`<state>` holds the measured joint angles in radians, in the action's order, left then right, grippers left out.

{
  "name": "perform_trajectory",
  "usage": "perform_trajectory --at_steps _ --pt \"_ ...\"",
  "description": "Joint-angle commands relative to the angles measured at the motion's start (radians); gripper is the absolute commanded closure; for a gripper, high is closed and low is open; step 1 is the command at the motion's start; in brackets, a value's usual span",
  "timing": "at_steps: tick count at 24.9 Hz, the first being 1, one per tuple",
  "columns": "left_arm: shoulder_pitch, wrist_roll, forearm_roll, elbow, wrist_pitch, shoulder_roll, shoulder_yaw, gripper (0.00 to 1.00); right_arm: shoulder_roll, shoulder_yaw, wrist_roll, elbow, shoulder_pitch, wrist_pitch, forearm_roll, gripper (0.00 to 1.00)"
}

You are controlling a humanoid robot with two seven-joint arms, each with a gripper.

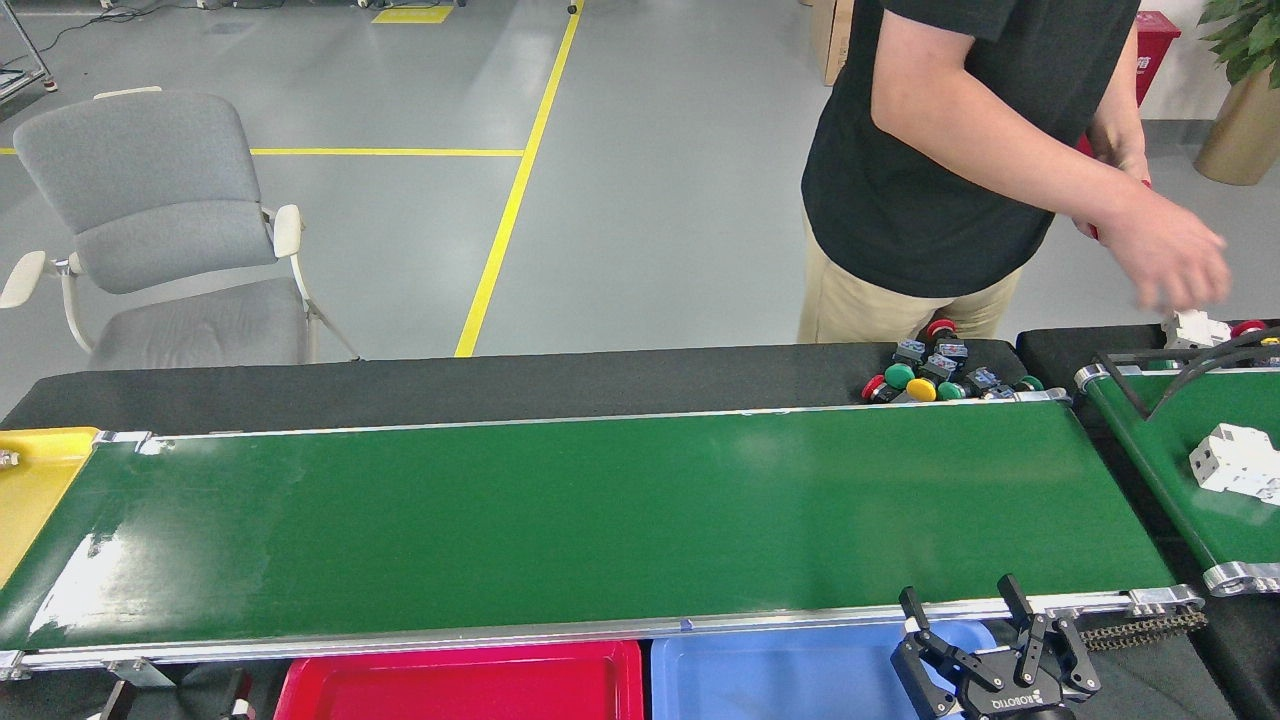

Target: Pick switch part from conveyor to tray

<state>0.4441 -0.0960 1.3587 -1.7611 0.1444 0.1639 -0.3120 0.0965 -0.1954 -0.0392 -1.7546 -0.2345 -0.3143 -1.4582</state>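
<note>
The long green conveyor (600, 510) lies bare across the view, with a red tray (460, 685) and a blue tray (790, 675) just beside its near rail. A heap of push-button switch parts (935, 375) sits on the black table beyond the far rail, near a person (960, 150). The right gripper (965, 625) hovers over the blue tray, fingers spread and empty; the left gripper's fingertips just show at the bottom left.

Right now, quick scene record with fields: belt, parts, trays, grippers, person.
conveyor: belt surface bare, no part on it
switch parts: cluster of red, green and yellow push-button parts on the black table behind the far rail
side belt: white breaker lying on it
trays: red tray, blue tray, yellow tray
right gripper: open, holding nothing, over the blue tray's right end
left gripper: fingertips just in view at the bottom left
person's hand: blurred, above the side belt
</note>
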Motion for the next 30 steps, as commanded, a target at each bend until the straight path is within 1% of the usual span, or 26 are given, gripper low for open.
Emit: perform_trajectory --at_steps 1,2,5,9,11,14,18,20,24,26,27,30 --pt "-0.004 -0.008 -0.004 -0.014 -0.003 0.011 -0.013 0.00 -0.005 0.025 0.002 -0.016 -0.003 0.006 -0.001 0.01" --pt "-0.002 -0.010 -0.006 -0.012 -0.002 0.016 -0.019 0.00 -0.005 0.042 0.005 -0.016 -0.012 0.007 -0.001 0.01" --pt "0.010 -0.028 -0.006 -0.014 0.020 0.009 -0.038 0.00 -0.001 0.044 0.009 -0.016 -0.022 0.007 -0.001 0.01" --pt "0.011 -0.030 -0.006 -0.014 0.023 0.006 -0.073 0.00 -0.008 0.045 0.007 -0.016 -0.055 0.006 -0.001 0.01" --pt "0.010 -0.030 -0.007 -0.012 0.024 0.008 -0.075 0.00 -0.014 0.045 0.007 -0.016 -0.069 0.006 -0.001 0.01" --pt "0.015 -0.030 -0.007 -0.009 0.024 0.005 -0.071 0.00 -0.011 0.045 0.007 -0.014 -0.068 0.023 0.001 0.01" --pt "0.008 -0.030 -0.006 -0.006 0.023 0.002 -0.070 0.00 -0.006 0.045 0.007 -0.013 -0.043 0.080 0.002 0.01" --pt "0.005 -0.031 -0.006 -0.003 0.023 0.000 -0.071 0.00 -0.012 0.041 0.007 -0.003 -0.012 0.087 0.010 0.01" --pt "0.001 -0.037 -0.006 -0.003 0.023 -0.003 -0.073 0.00 -0.024 -0.012 0.010 0.021 0.021 0.087 0.016 0.01" --pt "0.001 -0.037 -0.006 -0.003 0.023 -0.001 -0.075 0.00 -0.028 -0.045 0.016 0.049 0.041 0.087 0.029 0.01" --pt "0.002 -0.037 -0.006 0.000 0.023 0.002 -0.075 0.00 -0.035 -0.059 0.022 0.067 0.060 0.087 0.042 0.01" --pt "0.001 -0.037 -0.004 0.002 0.021 0.002 -0.076 0.00 -0.100 -0.067 0.056 0.150 0.124 0.092 0.070 0.01"
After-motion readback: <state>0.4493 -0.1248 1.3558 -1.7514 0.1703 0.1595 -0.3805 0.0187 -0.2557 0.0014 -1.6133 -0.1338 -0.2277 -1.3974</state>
